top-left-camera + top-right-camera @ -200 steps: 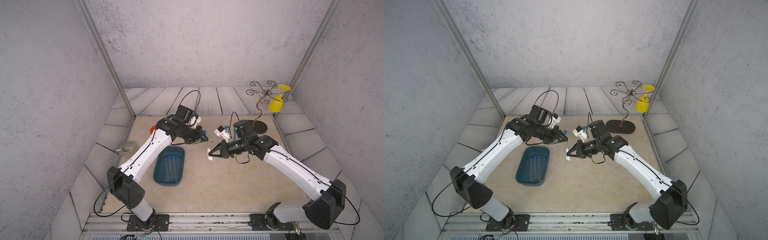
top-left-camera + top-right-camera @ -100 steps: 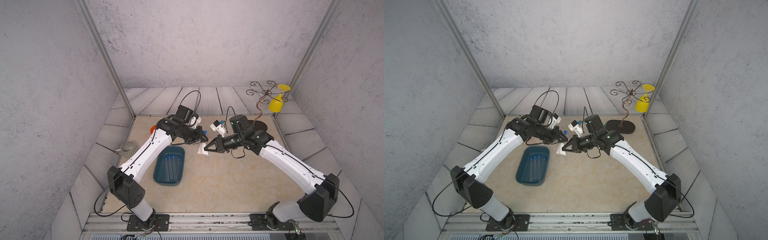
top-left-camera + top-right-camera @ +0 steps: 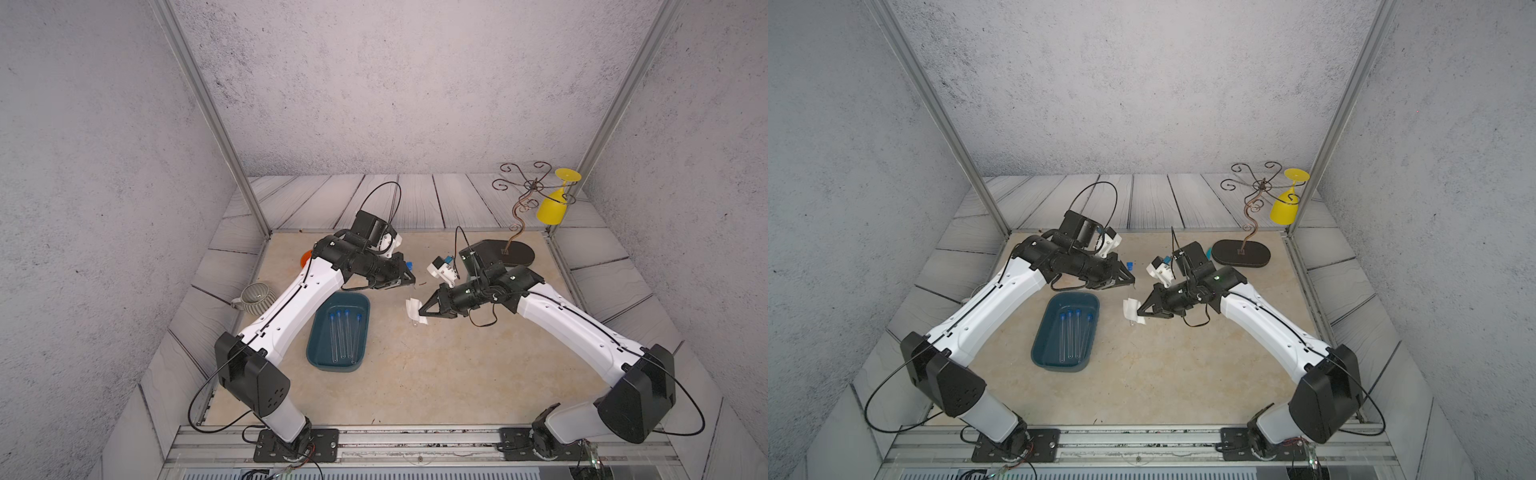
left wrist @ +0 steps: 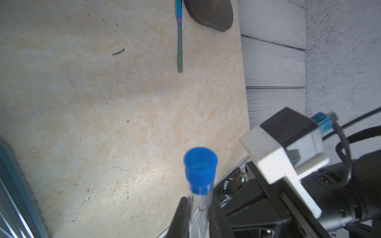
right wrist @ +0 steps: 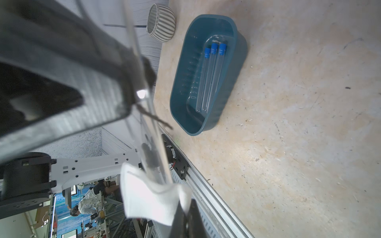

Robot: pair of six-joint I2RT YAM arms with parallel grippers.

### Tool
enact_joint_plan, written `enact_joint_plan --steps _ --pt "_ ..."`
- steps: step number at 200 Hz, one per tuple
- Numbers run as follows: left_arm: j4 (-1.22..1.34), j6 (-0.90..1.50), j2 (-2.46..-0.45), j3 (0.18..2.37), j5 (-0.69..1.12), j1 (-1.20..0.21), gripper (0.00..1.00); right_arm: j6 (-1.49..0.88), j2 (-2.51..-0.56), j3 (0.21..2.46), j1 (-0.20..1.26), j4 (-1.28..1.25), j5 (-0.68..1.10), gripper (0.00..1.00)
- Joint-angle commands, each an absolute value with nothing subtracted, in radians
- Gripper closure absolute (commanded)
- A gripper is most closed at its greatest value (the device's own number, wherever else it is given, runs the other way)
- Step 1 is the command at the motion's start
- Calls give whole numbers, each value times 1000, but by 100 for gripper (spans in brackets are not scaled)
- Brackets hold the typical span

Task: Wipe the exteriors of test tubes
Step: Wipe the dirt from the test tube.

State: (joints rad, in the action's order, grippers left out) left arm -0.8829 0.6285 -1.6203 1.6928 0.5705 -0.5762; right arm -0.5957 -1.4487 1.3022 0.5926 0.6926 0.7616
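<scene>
While one tube is under the cloth, the rest lie off to the left

- Far left: striped cup (image 3: 255, 297), on the mat, untouched
- Tray (image 3: 336, 365), teal, under the left forearm. Tubes (image 3: 343, 336) lie side by side in it, caps toward the back wall. Both top views show four blue caps; the right wrist view shows only three clearly
- Left claw (image 3: 409, 281): pinched narrow on the held tube (image 4: 200, 175) just below its cap, clear of the mat, cap end up
- Cloth (image 3: 412, 308), white, folded round the lower part of that tube; the rounded tip peeks out below it
- Right claw (image 3: 422, 312): clamped tight on the cloth, squeezing it onto the glass
- Right of the arms: teal utensil (image 4: 180, 41) flat beside the stand (image 3: 511, 253); yellow glass (image 3: 550, 210) hanging from it

Progress, my read: one tube is mid-wipe, with the cloth down near the closed end, so this pass looks close to running off the tip. Nothing shows which tray tubes are wiped, as they all look alike. This tube has to go back down, and any unwiped ones are left to do
</scene>
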Motion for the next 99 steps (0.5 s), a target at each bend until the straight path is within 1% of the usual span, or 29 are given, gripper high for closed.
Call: enact_joint_plan --steps 1,53,99 --pt "-885 623 -1615 1720 585 -577 85 -565 -1410 1303 574 718 733 96" --pt "-874 633 -1611 1709 595 -578 85 -558 -1498 1424 572 715 754 96" --pt "-869 638 -1607 1709 594 -578 85 -512 -1582 1530 571 780 741 96"
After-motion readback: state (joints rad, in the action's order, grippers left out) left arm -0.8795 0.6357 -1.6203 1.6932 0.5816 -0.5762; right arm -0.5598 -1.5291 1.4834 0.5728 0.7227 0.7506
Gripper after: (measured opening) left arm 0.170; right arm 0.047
